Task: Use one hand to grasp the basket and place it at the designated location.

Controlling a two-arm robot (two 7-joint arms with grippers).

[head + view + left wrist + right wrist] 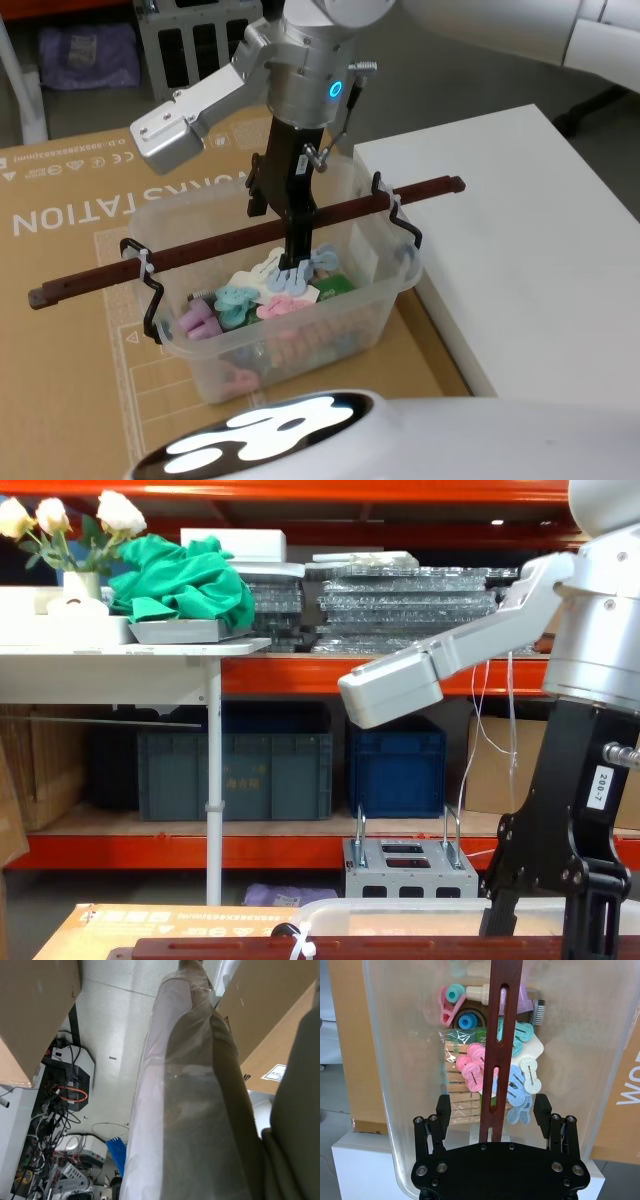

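We've got the basket [392, 285] sitting mid-frame in the head view, on a flat cardboard box [70, 290], just beside the white bench [520, 230] on the right. Its long reddish handle [200, 252] runs diagonally across the top, from lower left to upper right, and sticks out past both ends. The right tool [296, 262] hangs straight down from the top of the frame over the middle of that handle. In the right wrist view its fingers [443, 1109] are apart, one on each side of the bar with a gap on both sides, so nothing's clamped. Down in the basket we see a heap of pastel pegs [470, 1062] on some wooden pegs [457, 1097]. In the chest view the arm stands at the right, and the basket's rim peeks in along the bottom edge.
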